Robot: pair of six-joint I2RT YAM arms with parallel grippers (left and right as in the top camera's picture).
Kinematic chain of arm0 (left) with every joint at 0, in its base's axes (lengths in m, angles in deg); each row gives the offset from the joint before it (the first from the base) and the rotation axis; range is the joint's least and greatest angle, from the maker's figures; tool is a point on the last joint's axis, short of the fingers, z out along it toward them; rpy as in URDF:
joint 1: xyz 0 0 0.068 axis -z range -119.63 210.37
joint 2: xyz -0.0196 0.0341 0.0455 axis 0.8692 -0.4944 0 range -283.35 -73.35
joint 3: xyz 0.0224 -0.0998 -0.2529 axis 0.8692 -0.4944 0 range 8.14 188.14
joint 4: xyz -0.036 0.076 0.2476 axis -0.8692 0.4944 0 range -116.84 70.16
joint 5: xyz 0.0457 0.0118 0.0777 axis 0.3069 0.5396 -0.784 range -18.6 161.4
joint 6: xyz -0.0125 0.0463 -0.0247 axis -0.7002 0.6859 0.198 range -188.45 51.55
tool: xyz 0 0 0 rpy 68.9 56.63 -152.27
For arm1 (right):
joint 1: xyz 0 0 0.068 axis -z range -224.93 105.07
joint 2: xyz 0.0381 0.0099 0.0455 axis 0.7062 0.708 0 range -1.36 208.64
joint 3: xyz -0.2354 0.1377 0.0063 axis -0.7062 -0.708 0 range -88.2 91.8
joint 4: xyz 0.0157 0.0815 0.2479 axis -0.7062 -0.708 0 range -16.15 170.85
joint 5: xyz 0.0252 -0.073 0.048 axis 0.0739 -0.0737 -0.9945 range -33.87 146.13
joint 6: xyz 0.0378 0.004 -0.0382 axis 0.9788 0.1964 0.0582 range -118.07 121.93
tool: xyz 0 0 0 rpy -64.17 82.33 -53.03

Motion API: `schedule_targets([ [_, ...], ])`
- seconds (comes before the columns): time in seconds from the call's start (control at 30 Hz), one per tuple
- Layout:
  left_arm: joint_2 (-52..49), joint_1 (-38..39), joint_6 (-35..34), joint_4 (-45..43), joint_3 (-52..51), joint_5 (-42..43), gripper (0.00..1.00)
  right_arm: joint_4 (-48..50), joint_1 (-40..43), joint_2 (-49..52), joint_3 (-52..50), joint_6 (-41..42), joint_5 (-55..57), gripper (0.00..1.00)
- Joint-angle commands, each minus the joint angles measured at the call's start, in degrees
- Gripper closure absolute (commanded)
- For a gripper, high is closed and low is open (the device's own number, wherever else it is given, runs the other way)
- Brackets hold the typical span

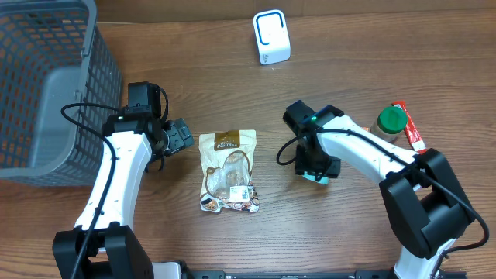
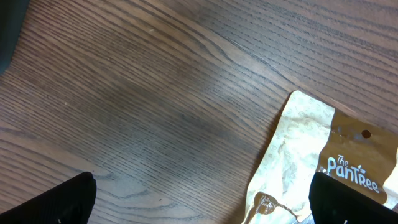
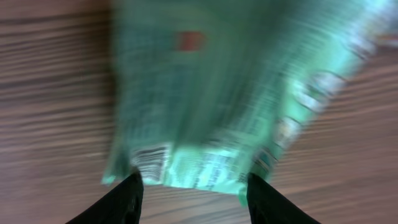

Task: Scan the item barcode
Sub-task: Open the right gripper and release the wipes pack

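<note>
We see the glossy green packet [image 3: 211,93], blurred, beneath our right pincer [image 3: 194,182] against the wood-grain tabletop [image 1: 349,62]. The dark fingers straddle its lower edge, but we cannot tell whether they grip. Our left pincer [image 2: 199,205] gapes wide beside a crinkly tan pouch [image 2: 311,162].

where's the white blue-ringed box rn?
Overhead view: white blue-ringed box sits top centre, beyond the tan snack pouch, right of the grey mesh basket.
</note>
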Motion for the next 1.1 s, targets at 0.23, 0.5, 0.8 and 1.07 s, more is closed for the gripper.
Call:
schedule_targets([
  [0.23,0.1,-0.1,0.7,0.0,0.8,-0.6,0.00,-2.1,5.8,-2.0,0.0,-5.5,-2.0,0.46],
  [0.5,0.1,-0.1,0.7,0.0,0.8,-0.6,0.00,2.1,2.5,-2.0,0.7,-8.0,-5.9,0.47],
  [0.8,0.1,-0.1,0.7,0.0,0.8,-0.6,0.00,4.0,1.7,-2.0,1.9,-8.0,-5.0,0.47],
  [1.07,0.1,-0.1,0.7,0.0,0.8,-0.6,0.00,8.2,1.7,-2.0,2.0,-6.2,-5.0,0.53],
])
